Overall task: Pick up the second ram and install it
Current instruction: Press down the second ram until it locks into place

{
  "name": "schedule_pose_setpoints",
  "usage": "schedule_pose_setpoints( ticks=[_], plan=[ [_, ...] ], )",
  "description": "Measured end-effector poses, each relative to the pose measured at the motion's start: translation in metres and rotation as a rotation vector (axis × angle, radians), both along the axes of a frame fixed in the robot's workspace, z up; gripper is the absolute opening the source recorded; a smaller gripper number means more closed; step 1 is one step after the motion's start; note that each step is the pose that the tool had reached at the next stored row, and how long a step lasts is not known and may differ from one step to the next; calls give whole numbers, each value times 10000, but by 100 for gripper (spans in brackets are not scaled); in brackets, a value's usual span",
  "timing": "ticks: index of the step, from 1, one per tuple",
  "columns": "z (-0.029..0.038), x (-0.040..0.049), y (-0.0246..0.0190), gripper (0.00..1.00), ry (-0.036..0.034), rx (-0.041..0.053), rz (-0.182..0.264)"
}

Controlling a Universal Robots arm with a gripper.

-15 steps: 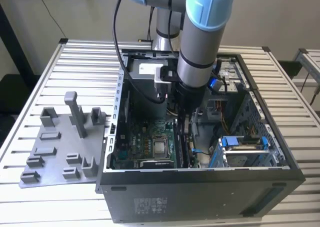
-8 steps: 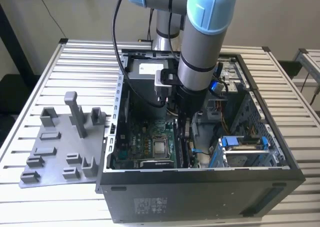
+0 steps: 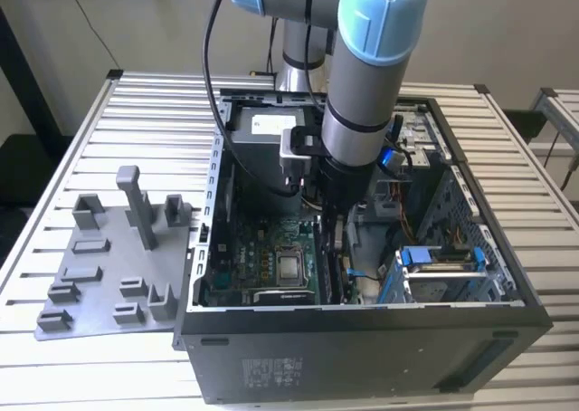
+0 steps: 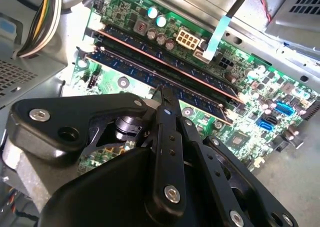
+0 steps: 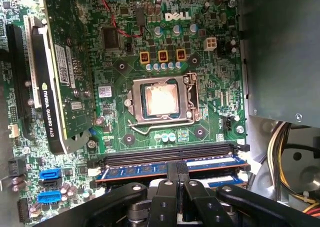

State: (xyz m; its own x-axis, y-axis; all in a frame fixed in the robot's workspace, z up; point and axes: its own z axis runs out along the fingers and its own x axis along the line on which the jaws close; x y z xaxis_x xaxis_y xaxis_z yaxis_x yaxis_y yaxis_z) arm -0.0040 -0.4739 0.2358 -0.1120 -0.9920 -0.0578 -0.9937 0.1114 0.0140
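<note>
Gripper (image 5: 176, 173) down inside open computer case (image 3: 362, 348), fingers closed narrow, tips on top edge of second ram (image 5: 207, 163). Ram lies along memory slot on motherboard (image 5: 215, 87), just beside another ram stick (image 4: 165, 62), near CPU socket (image 5: 161, 99). Grey holder tray (image 3: 90, 275) outside case, at exterior view's left.

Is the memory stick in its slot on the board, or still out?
In. The second ram stands on edge in its slot on the motherboard, lengthwise beside the other stick, with the tool on its middle.
</note>
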Motion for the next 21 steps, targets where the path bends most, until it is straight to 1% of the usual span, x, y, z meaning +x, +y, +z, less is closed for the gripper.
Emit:
schedule_pose_setpoints(
  ticks=[4, 8, 11, 14, 15, 16, 17, 19, 21],
  plan=[
    [-43, 2, 0, 11, 0, -1, -4],
    [-101, 3, 0, 11, 0, -1, -7],
    [-131, 2, -2, 11, 5, -14, -9],
    [-178, 2, -2, 11, 4, -13, -12],
    [-184, 2, -1, 11, 3, -13, -12],
    [-183, 3, -1, 11, 4, -14, -12],
    [-168, 4, 2, 11, 6, -16, -12],
    [-129, 4, 5, 11, 8, 29, -13],
    [-52, 3, -1, 11, 23, -1, -12]
  ],
)
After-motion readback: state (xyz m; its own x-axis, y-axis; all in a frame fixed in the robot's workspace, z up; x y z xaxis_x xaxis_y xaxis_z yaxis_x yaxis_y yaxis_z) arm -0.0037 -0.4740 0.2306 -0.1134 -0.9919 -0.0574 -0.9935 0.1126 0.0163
